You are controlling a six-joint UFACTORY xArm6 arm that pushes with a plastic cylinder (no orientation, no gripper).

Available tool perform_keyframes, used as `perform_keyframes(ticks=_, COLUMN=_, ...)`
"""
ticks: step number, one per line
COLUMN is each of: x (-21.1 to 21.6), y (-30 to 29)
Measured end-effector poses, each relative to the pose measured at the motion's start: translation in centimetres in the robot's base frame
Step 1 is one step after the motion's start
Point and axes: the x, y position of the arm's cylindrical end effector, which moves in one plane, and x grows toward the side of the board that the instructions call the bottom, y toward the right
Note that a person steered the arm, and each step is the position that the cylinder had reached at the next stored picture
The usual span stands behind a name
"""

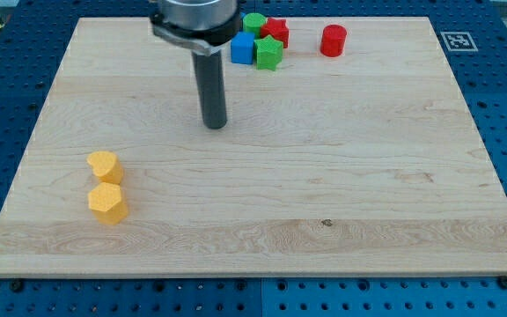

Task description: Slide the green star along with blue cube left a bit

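The green star (pixel 269 54) sits near the view's top, touching the blue cube (pixel 242 48) on its left. Behind them are a green cylinder (pixel 253 23) and a red star (pixel 276 31), packed close together. My tip (pixel 215 124) rests on the board below and to the left of the blue cube, a clear gap away from it. The rod rises from there to the arm's head at the view's top.
A red cylinder (pixel 333 40) stands alone to the right of the cluster. A yellow heart (pixel 104 165) and a yellow hexagon (pixel 107 202) sit at the view's lower left. The wooden board (pixel 324 176) lies on a blue perforated table.
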Motion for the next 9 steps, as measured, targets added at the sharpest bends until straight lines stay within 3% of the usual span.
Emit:
perform_keyframes(ticks=5, x=-9.9, y=15.9)
perform_keyframes(ticks=6, x=-12.7, y=14.7)
perform_keyframes(ticks=9, x=-12.9, y=6.3)
